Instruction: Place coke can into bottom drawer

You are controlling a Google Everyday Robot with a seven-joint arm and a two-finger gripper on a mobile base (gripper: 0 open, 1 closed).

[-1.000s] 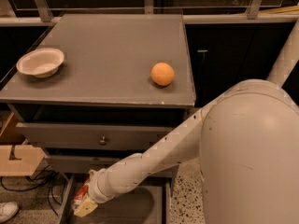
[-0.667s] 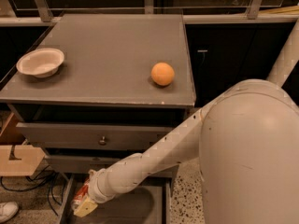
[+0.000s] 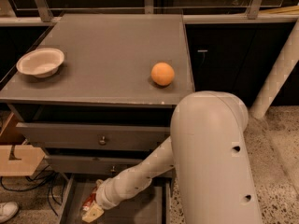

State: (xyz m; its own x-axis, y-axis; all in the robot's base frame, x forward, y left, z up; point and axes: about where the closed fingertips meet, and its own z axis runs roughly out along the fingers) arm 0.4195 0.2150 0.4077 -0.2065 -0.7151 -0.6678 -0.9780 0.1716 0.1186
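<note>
The coke can (image 3: 88,201) shows as a small red shape at the tip of my arm, low inside the open bottom drawer (image 3: 140,213). My gripper (image 3: 91,210) reaches down into the drawer's left front part and is shut on the can. Its pale fingertips (image 3: 95,214) show just below the red can. The arm hides most of the can and part of the drawer's floor. The drawer's left wall (image 3: 67,199) is a thin grey strip.
Two shut grey drawers with round knobs (image 3: 103,140) sit above the open one. On the cabinet top are an orange (image 3: 162,73) and a white bowl (image 3: 40,62). A cardboard box (image 3: 16,157), cables and a shoe (image 3: 7,210) lie at the left. My arm's white shoulder (image 3: 215,162) fills the lower right.
The gripper with the can has moved lower into the bottom drawer. My arm's shoulder takes up less of the right side, so more floor shows.
</note>
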